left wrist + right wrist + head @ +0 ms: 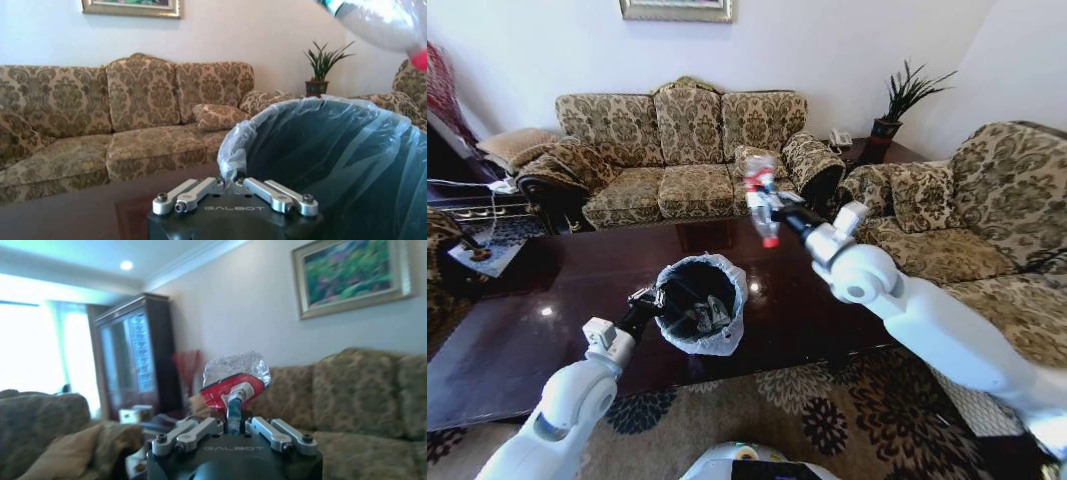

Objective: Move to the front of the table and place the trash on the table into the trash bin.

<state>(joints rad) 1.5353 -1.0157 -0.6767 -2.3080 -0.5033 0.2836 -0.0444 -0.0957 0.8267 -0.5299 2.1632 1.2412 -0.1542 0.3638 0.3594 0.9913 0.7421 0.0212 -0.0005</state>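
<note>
Your right gripper (779,212) is clamped on the plastic bottle (761,200), high above the table (517,320). Your left gripper (649,299) pinches the trash bin (723,325) rim near the front edge; some trash already lies inside, and the drop remains.

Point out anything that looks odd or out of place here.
The bin is off the floor: the left hand grips its rim above the table. The right hand holds the bottle cap-down beyond the bin. Nothing looks spilled.
</note>
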